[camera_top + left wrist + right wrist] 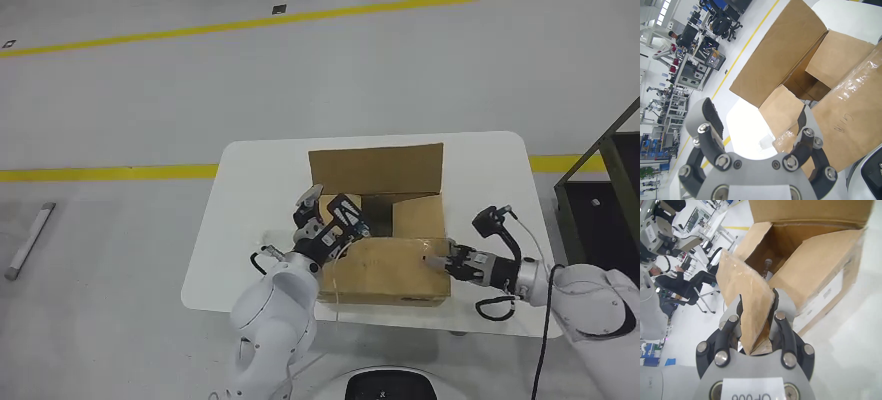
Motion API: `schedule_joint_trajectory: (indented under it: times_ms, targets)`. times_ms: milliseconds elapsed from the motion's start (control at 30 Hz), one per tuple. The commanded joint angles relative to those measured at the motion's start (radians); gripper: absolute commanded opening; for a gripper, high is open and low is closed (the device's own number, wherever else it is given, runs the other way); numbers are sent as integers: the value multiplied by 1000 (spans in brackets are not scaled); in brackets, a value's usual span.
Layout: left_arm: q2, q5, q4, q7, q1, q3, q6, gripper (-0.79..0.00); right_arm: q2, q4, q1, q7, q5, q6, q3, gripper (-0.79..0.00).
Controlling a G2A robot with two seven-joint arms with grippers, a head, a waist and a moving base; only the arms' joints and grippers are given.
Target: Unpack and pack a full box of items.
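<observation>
A brown cardboard box (pixel 395 280) stands on the white table (pixel 250 200), its back flap (pixel 375 168) raised upright. The taped front flap (pixel 742 279) is folded partly over the opening. My right gripper (pixel 757 302) is shut on that flap's end, at the box's right side (pixel 440 262). At the box's left end my left gripper (pixel 757 117) stands open, one finger (pixel 803 119) against the taped flap's corner, the other finger (pixel 712 117) over bare table. In the top view the left gripper (pixel 330 208) hovers there. A grey and dark cylindrical item (pixel 768 266) lies inside the box.
A dark metal frame (pixel 600 190) stands just off the table's right end. A white tube (pixel 30 240) lies on the floor at far left. Bare table surface runs to the left of the box and behind it.
</observation>
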Motion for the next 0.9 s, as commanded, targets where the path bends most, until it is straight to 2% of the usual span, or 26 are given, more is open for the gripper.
schedule_joint_trajectory:
  times_ms: [0, 200, 267, 333, 400, 433, 667, 867]
  targets:
    - [1, -7, 6, -3, 0, -7, 6, 0, 5, -6, -10, 41, 60, -5, 19, -453]
    - [4, -11, 13, 1, 0, -15, 6, 0, 22, -61, -56, 146, 60, -78, 40, -394]
    - [5, -13, 16, 3, -3, -14, 5, 0, 26, -92, -75, 156, 9, -108, 43, -329]
    - [6, -16, 17, 6, -9, -12, 5, 0, 29, -124, -100, 134, -27, -140, 45, -68]
    - [6, -19, 18, 8, -16, -10, 6, 0, 31, -158, -129, 106, -63, -184, 51, -83]
    - [6, -21, 19, 8, -20, -9, 7, 0, 32, -177, -143, 94, -89, -208, 56, -12]
    - [8, -30, 11, 2, -30, -6, 2, 0, 38, -270, -243, -23, -251, -282, 99, 0]
    - [10, -38, -6, -6, -38, -8, 3, 0, 47, -295, -309, -63, -235, -332, 124, 0]
